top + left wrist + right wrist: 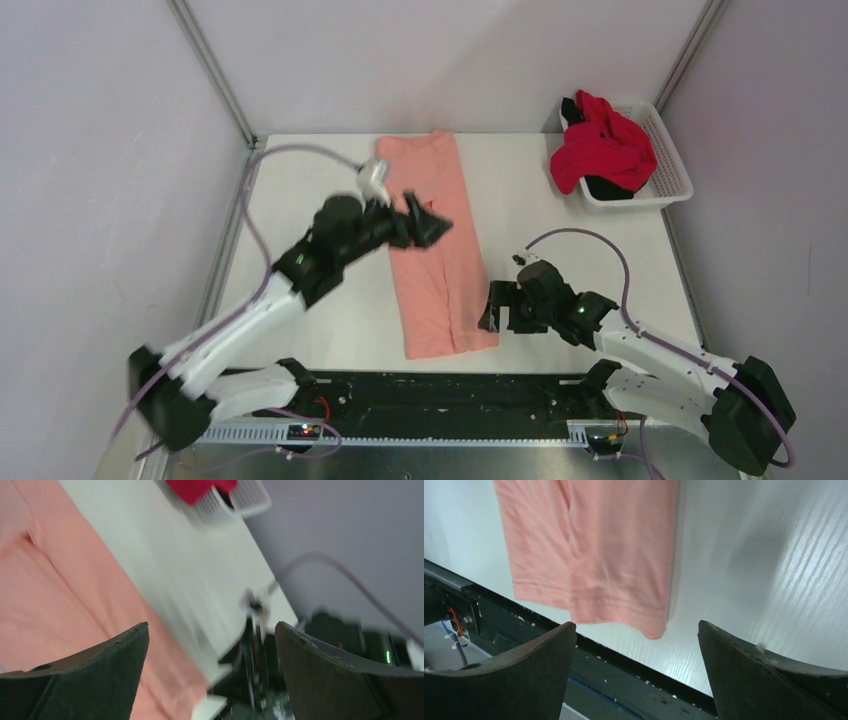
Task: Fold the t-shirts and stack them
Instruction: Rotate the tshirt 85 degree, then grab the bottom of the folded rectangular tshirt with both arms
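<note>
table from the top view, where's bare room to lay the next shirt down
The widest bare patch lies between the salmon-pink t-shirt and the white basket, running down to the right arm. A narrower strip runs along the left edge of the table, partly under the left arm. Crowded: the near middle, where the right gripper sits beside the shirt's hem.

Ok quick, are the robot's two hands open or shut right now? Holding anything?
Left gripper: open, holding nothing, over the salmon-pink shirt.
Right gripper: open, holding nothing.
</note>
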`<state>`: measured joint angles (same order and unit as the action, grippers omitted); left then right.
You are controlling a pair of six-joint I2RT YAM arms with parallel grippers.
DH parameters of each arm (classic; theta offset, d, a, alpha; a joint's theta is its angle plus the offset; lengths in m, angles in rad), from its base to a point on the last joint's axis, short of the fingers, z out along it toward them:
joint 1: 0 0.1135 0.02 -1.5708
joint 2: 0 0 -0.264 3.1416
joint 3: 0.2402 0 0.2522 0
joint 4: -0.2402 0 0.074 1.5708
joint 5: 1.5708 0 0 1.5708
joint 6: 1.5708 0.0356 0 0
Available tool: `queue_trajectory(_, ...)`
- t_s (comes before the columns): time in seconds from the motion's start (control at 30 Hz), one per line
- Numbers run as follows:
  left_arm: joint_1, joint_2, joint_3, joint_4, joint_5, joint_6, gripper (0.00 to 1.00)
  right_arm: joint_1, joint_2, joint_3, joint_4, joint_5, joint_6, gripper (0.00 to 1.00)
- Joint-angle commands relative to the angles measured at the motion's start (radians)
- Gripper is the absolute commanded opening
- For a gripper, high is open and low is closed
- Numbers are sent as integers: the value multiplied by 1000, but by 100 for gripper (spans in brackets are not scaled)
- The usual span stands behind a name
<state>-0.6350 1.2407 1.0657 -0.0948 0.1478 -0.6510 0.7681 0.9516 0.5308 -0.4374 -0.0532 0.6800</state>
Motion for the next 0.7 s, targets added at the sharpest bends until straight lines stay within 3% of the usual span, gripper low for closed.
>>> queue_trajectory(0.0, -148, -177, -377, -100, -226, -11, 100, -8, 13, -8, 17, -60, 62, 92)
queue_trajectory(0.17, -305, -381, -614, -188, -228, -160, 100, -2, 53, -35, 51, -85, 90, 83)
queue_trajectory(0.33, -434, -408, -712, -188, -209, -310, 96, -2, 72, -71, 98, -96, 110, 71)
queue_trajectory(0.5, -468, -316, -747, -184, -215, -368, 79, -2, 102, -112, 136, -109, 126, 59)
queue_trajectory(0.57, -469, -265, -739, -174, -213, -374, 65, -2, 110, -128, 162, -119, 134, 55)
queue_trajectory(0.67, -470, -194, -724, -169, -226, -387, 53, -3, 118, -136, 185, -125, 136, 51)
